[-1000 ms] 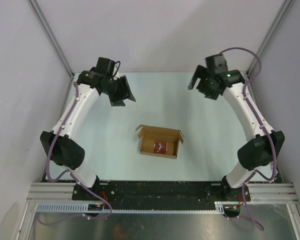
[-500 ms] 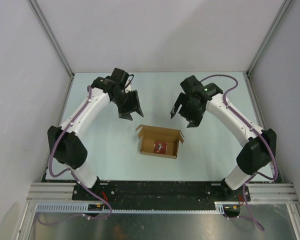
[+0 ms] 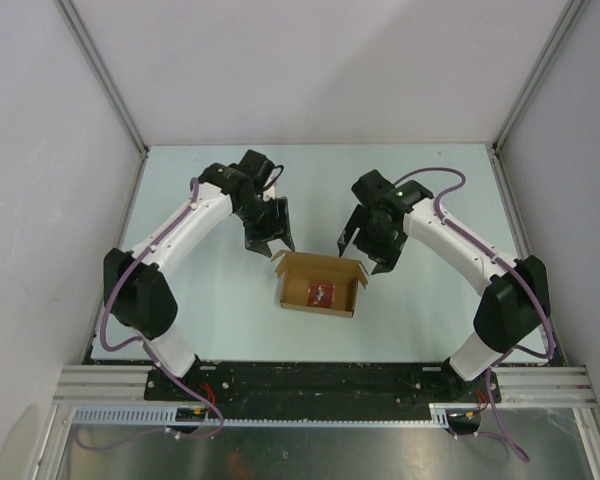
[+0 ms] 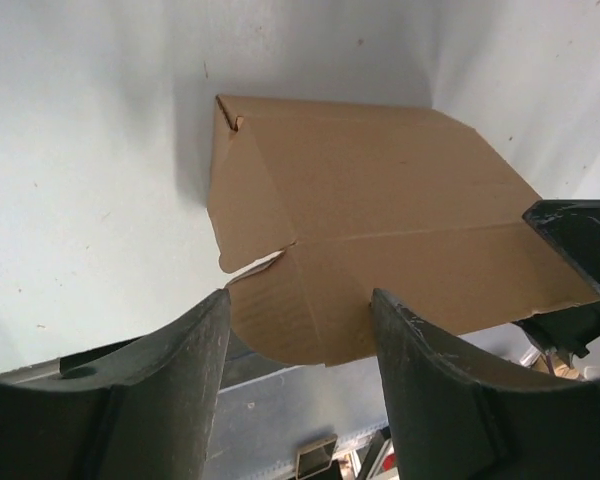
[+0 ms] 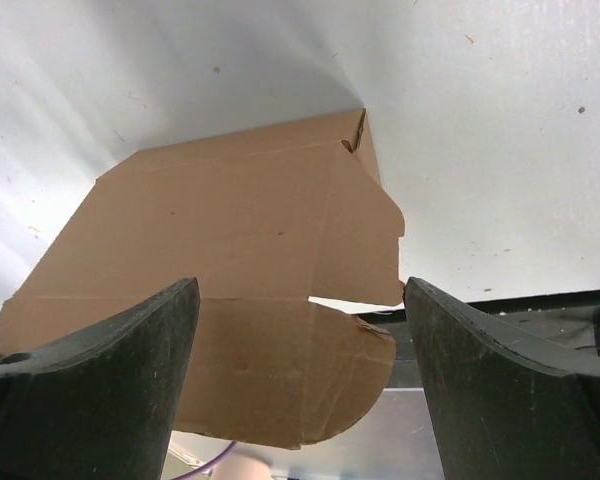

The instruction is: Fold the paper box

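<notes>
As both arms are hovering at its far corners, the box is waiting for its flaps

While I am watching from above the rig, the paper box (image 3: 298,287) is lying on the table (image 3: 210,300) as an open tray, with a small red packet (image 3: 322,293) resting inside on its floor. The left gripper (image 3: 271,244) is hanging just beyond the far corner on its own side, and the right gripper (image 3: 366,257) is hanging at the other far corner. So the box is sitting in front of and a little below both pairs of fingertips, between the two hands. Both grippers are keeping their fingers apart and are holding nothing; the right one is spread somewhat wider. I cannot tell if any fingertip is touching the cardboard.

Seen from each wrist, a broad brown panel (image 4: 380,190) with a crease across it is filling the space ahead of the fingers (image 4: 170,390), with a small rounded tab (image 5: 365,215) at its outer side.

I am judging that the hands are approaching these far flaps, and most of the folding is not yet done. To do it well, both hands should be descending slowly and evenly, pressing near the crease and not on the thin tab edge, because such light cardboard is likely sliding or buckling when only one side is pushed. The fingers should also be staying away from the packet.
</notes>
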